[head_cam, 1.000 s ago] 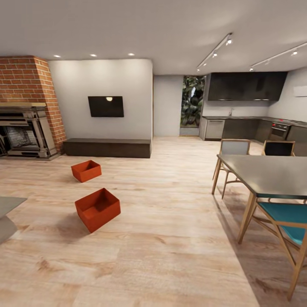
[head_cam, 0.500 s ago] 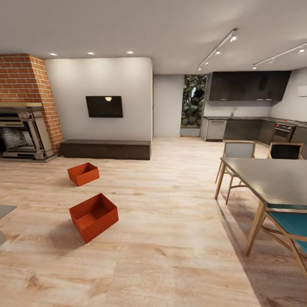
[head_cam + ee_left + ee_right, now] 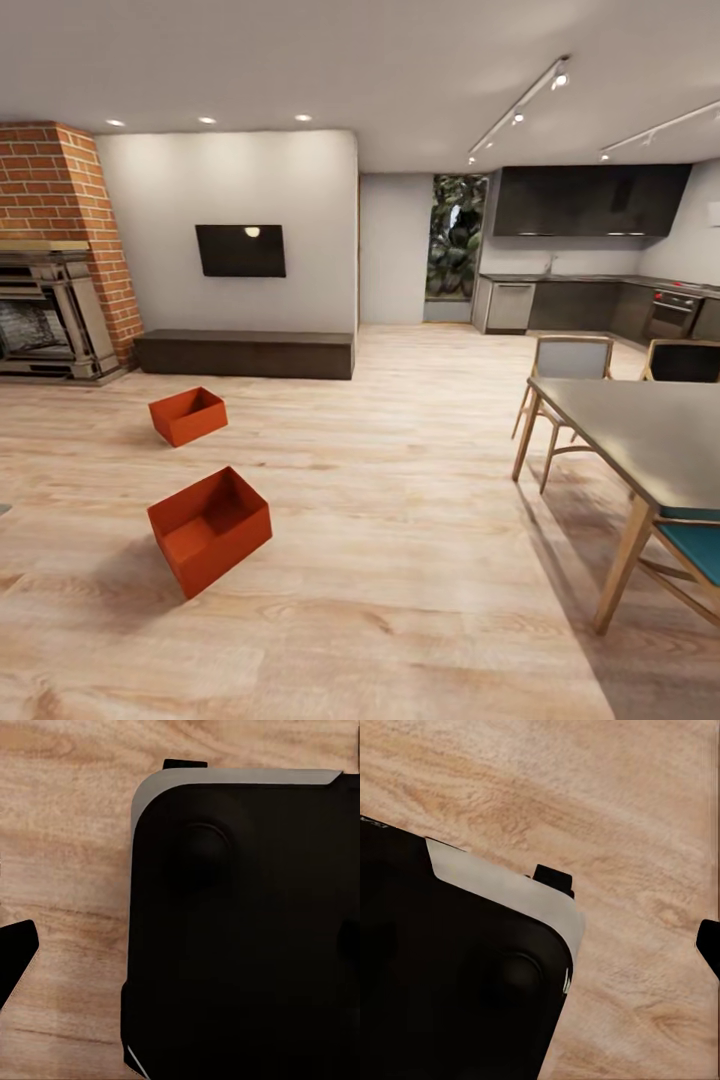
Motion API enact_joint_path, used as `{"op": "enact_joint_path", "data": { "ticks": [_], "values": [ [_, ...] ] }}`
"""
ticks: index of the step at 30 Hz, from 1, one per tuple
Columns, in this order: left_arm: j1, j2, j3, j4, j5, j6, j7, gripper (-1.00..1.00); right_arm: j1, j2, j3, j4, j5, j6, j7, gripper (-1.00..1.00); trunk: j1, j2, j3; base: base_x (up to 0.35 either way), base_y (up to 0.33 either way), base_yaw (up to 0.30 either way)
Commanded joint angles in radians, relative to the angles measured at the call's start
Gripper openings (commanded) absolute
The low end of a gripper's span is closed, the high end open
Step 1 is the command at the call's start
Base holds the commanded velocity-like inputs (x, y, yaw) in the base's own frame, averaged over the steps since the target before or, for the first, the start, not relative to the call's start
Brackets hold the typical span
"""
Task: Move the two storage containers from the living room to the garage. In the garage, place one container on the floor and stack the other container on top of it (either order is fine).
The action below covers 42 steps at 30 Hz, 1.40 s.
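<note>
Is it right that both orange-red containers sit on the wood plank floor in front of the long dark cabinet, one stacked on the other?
Not quite: the head view shows them apart, not stacked. The nearer container and the farther container each sit on the wood plank floor, in front of the long dark cabinet.

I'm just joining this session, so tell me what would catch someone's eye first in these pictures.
Two orange-red bins stand out on the light wood floor: the nearer storage container sits tilted at lower left, and the farther storage container lies beyond it, in front of the long dark cabinet. A red-brick fireplace fills the left edge, and a dining table with chairs stands at right.
</note>
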Motion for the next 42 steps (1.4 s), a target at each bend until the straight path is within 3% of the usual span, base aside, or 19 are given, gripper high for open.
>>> {"op": "enact_joint_path", "data": {
  "ticks": [1,42],
  "values": [
    [0.000,-0.001,0.001,0.000,0.007,-0.002,0.001,1.00,-0.001,0.000,0.006,0.003,-0.011,-0.006,0.007,1.00,0.001,0.000,-0.001,0.324,0.000,0.000],
    [0.000,-0.001,0.002,0.000,0.005,-0.004,0.001,1.00,-0.002,-0.001,0.004,0.002,-0.013,-0.006,0.006,1.00,0.001,0.000,-0.001,0.324,0.000,0.000]
  ]
}}
